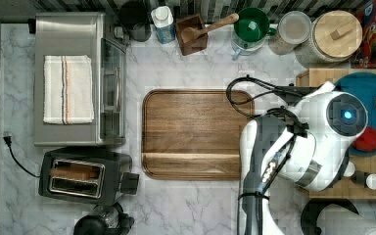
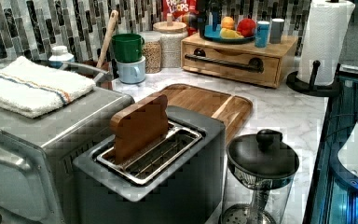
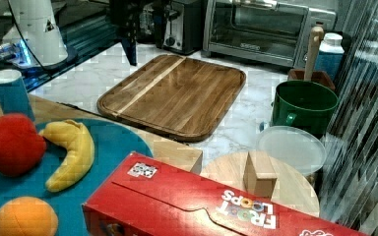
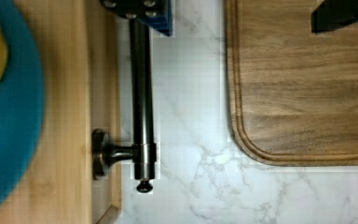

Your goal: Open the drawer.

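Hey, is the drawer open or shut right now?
Shut. In the left view the drawer front sits flush with its wooden box, handle close against it.

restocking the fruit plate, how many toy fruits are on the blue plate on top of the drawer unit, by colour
On the blue plate, in the right view:
red: 1, the red fruit
yellow: 1, the banana
orange: 1, the orange fruit
total: 3

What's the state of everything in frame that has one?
drawer: closed, front flush with its box.
gripper: open, one finger over the handle, nothing held.
toaster oven door: shut.
toaster: brown slice standing up in its slot.
French press: lid on.
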Available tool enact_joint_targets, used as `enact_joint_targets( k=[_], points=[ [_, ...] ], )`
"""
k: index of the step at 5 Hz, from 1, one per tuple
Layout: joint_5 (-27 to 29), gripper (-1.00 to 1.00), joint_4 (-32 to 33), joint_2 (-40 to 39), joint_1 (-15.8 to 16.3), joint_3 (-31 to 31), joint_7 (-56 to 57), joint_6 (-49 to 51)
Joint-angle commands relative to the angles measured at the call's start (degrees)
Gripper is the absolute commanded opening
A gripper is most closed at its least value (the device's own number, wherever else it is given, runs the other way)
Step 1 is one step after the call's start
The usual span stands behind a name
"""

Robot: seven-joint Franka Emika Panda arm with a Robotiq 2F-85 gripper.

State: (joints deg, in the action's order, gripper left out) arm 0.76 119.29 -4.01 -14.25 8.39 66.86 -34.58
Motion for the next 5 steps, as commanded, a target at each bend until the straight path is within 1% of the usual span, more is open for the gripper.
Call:
enact_joint_targets(
  k=[1, 3, 4, 5],
  points=[
    [2.3, 1.0, 4.0, -1.9, -3.6, 0.5, 12.4, -10.6],
    [3.1, 1.0, 8.8, -2.1, -3.1, 1.8, 11.9, -17.1],
    [5.6, 1.0, 11.9, -2.1, -3.6, 1.6, 13.2, -21.8],
    [6.3, 1.0, 14.8, -1.1, -4.2, 0.9, 11.5, -24.8]
  ],
)
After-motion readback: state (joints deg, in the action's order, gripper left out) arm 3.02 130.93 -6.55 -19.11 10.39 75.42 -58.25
